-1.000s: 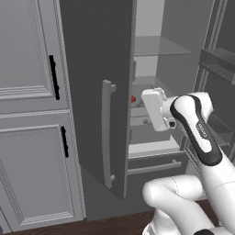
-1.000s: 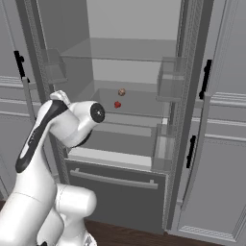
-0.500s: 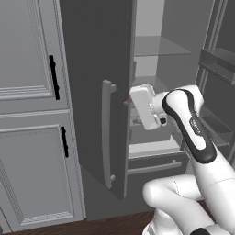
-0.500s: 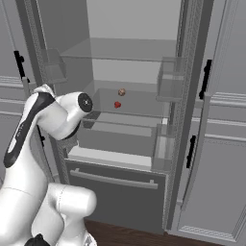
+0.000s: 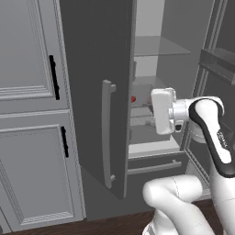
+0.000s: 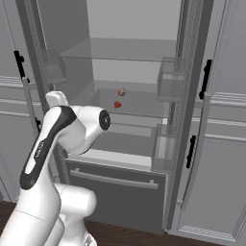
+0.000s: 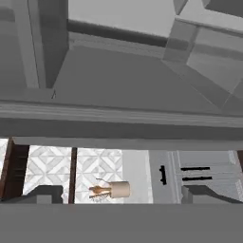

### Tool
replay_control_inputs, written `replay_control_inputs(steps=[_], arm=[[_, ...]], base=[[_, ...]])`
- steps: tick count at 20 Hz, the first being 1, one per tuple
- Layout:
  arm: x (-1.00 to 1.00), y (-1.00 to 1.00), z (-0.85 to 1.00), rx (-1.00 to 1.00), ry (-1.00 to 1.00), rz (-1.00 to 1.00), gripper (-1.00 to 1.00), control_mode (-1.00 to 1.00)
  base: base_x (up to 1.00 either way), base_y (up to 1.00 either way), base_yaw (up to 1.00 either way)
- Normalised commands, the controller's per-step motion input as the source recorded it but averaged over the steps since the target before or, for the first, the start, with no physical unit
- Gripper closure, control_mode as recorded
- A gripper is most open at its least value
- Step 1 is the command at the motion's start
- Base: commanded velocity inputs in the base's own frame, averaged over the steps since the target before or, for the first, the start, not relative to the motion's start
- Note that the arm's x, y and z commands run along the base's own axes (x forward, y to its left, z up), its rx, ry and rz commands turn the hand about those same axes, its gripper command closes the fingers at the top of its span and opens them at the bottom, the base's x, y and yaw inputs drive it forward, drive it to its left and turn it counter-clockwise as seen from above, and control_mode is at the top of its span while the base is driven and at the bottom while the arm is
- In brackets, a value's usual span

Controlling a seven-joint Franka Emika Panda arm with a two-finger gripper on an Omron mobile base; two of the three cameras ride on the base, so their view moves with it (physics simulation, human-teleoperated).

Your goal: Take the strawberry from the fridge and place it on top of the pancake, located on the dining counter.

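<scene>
The fridge [image 5: 92,69] stands open, its pale interior [image 6: 134,50] lit. The strawberry [image 6: 117,104], a tiny red berry, lies on a middle glass shelf and peeks out past the left door's edge [image 5: 133,98]. My white hand [image 5: 163,111] hovers in front of the shelves at about the berry's height, a little to its right and nearer the camera. In the hand view my gripper [image 7: 122,193] is open, its dark fingertips [image 7: 45,192] far apart with nothing between them. The pancake and the dining counter are out of view.
The left fridge door with its long bar handle [image 5: 107,133] swings out close to my hand's left. A small brown item [image 6: 121,92] sits behind the berry. Door bins [image 6: 170,79] line the right door. A bottom drawer [image 6: 115,180] sits below. Panelled cabinets [image 5: 27,114] flank the fridge.
My arm has swung and the hand has turned in front of the open fridge, first left toward the door, then back right. The strawberry has not moved and the jaws stay open.
</scene>
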Motion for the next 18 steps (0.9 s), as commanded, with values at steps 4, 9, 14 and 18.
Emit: replay_control_inputs(steps=[4, 9, 14, 18], arm=[[0.70, -0.02, 0.00, 0.14, 0.03, 0.01, -1.00, -1.00], [0.70, 0.13, -0.09, 0.05, 0.07, 0.03, -1.00, -1.00], [0.49, 0.18, -0.20, 0.01, 0.02, 0.09, -1.00, -1.00], [0.03, 0.56, -0.14, 0.00, 0.00, 0.09, -1.00, -1.00]], base=[[0.00, 0.00, 0.00], [0.00, 0.00, 0.00], [0.00, 0.00, 0.00], [0.00, 0.00, 0.00]])
